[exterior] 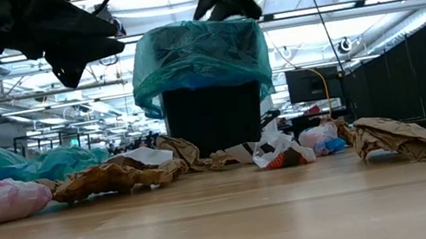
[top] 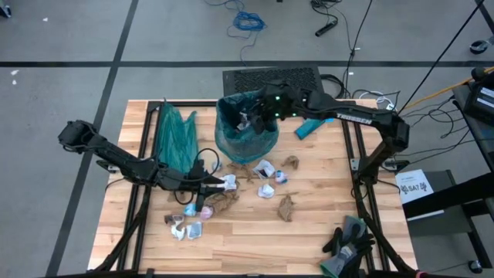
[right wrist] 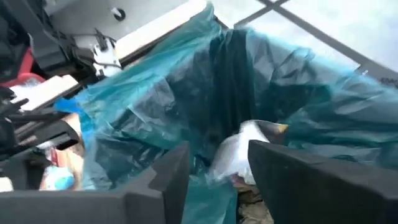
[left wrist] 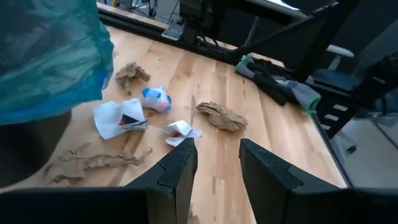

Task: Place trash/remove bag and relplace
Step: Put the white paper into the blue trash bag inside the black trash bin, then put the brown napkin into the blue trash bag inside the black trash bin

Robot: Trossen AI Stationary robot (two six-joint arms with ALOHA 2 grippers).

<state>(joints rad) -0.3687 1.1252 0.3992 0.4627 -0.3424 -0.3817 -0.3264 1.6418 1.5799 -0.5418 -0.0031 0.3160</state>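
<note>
Right wrist view shows my right pincer with its two dark fingers spread apart and nothing between them, poised over the open mouth of the bin. Just past the fingertips a white wrapper lies loose inside the teal bag that lines the bin. From above, that bin stands at the far middle of the wooden table, its bag folded down over the rim, and my right arm reaches to it from the right side. My left pincer hangs over the near-left part of the table, fingers parted with an empty gap, held above the boards. Most of the trash still lies scattered on the table in front of the bin: crumpled brown paper toward the near middle, white and light-blue wrappers between it and the bin, and more scraps at the near left beside my left pincer. A spare teal bag lies flat at the far left, a light-blue pack sits right of the bin, and dark gloves rest at the near right edge.
</note>
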